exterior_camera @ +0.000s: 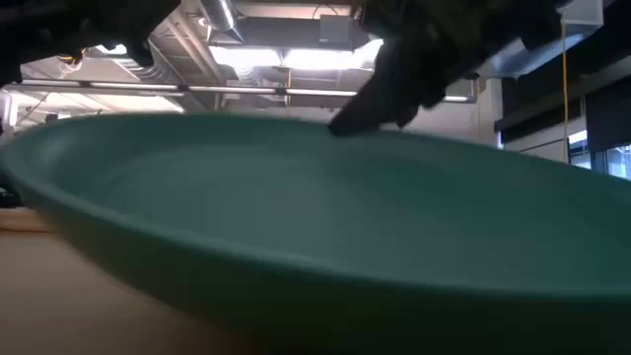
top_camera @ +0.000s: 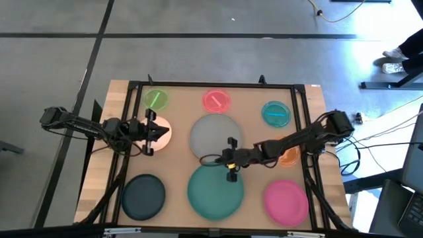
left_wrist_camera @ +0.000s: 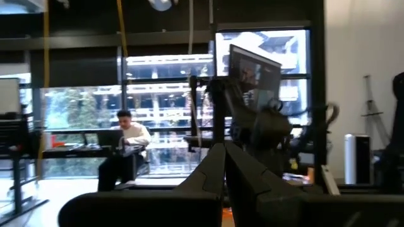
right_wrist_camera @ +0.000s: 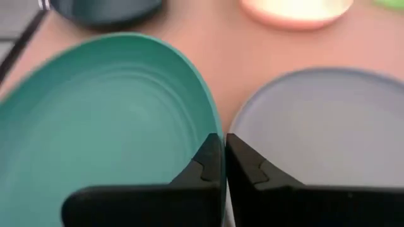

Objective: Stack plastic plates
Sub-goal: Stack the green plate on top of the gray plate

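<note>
A large teal plate (top_camera: pixel 215 195) lies near the table's near edge, with a large grey plate (top_camera: pixel 213 134) just beyond it. My right gripper (top_camera: pixel 230 160) is at the teal plate's far rim, shut on it. In the low view the teal plate (exterior_camera: pixel 296 197) fills the picture. My left gripper (top_camera: pixel 153 129) is shut and hovers over the small white plate (top_camera: pixel 162 131), pointing level toward the table's right; its wrist view shows only the room. My right gripper (right_wrist_camera: pixel 224 161) pinches the teal plate's far rim (right_wrist_camera: pixel 213 123) between its two fingers, right beside the grey plate (right_wrist_camera: pixel 315 120). It comes slanting down from the table's right. In the low view the plate is tilted, its far rim (exterior_camera: pixel 325 126) raised under the fingers.
The small green (top_camera: pixel 156 99), pink (top_camera: pixel 216 100) and teal-blue (top_camera: pixel 275 113) plates lie along the far edge. A small orange plate (top_camera: pixel 289 155) lies partly under my right arm. The dark slate plate (top_camera: pixel 143 196) and magenta plate (top_camera: pixel 286 200) flank the teal one. A black frame edges the table.
</note>
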Controlling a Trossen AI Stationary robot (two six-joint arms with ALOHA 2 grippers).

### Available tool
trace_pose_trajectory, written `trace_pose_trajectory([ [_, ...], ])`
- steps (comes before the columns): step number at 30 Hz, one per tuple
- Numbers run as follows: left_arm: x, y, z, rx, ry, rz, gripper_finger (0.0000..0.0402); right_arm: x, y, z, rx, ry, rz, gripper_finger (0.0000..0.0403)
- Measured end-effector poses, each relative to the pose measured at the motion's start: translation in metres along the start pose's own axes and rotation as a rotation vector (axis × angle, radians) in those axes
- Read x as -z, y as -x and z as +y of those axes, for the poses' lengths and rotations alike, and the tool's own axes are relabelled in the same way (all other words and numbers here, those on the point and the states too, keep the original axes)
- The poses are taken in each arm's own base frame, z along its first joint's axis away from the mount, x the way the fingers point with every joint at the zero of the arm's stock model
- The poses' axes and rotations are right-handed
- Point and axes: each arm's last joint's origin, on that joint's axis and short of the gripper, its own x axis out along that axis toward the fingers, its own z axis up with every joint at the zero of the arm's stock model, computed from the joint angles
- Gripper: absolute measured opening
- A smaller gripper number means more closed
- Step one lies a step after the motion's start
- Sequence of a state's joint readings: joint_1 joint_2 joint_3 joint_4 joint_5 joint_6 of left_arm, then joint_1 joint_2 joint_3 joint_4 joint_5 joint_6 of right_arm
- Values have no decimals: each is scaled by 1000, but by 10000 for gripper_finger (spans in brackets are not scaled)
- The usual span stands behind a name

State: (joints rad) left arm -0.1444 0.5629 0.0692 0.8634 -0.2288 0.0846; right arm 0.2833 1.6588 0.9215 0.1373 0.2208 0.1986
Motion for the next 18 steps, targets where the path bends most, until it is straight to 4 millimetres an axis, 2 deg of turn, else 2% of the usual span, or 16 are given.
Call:
trace_pose_trajectory([
  [10,0,0,1,-21,3,0,5,-31,38,-53,93,-41,-51,0],
  [18,0,0,1,-22,5,1,5,-37,45,-104,157,-80,-62,0],
])
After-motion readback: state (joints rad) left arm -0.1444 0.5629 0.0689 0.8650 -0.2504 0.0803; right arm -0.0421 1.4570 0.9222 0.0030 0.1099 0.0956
